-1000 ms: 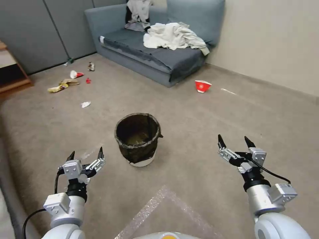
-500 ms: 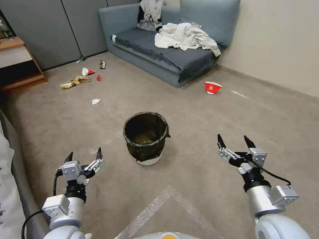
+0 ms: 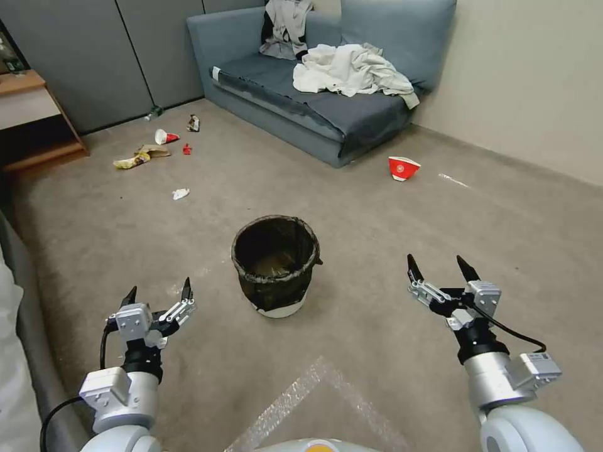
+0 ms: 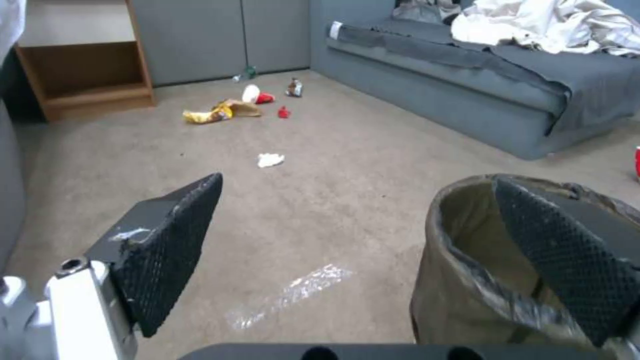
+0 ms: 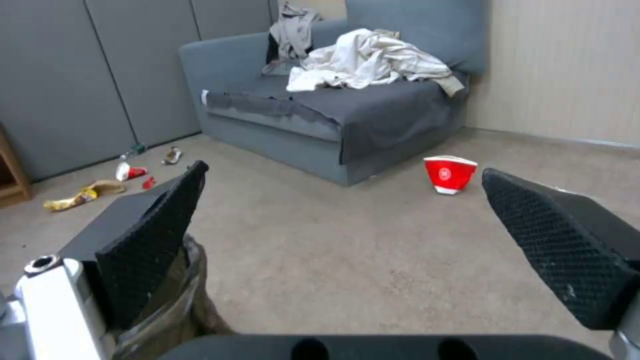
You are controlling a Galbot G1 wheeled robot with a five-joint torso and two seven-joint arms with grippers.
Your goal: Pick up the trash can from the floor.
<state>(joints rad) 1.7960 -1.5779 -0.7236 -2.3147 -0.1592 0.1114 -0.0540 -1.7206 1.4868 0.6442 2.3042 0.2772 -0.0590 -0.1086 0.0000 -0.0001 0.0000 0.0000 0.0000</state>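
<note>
On floor, trash can unmoved, untouched

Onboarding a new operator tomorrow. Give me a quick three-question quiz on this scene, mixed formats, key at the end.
1. True or false: the left pincer is shut on the small round white trash can with the dark bag liner.
2. The trash can stands on: A) the grey sofa B) the beige carpet floor C) the wooden shelf
3. Fill in: the red-and-white paper bowl lies near the sofa's ____ side (robot's).

Key: 1 false, both pincers open, right pincer too; 2 B; 3 right.
</note>
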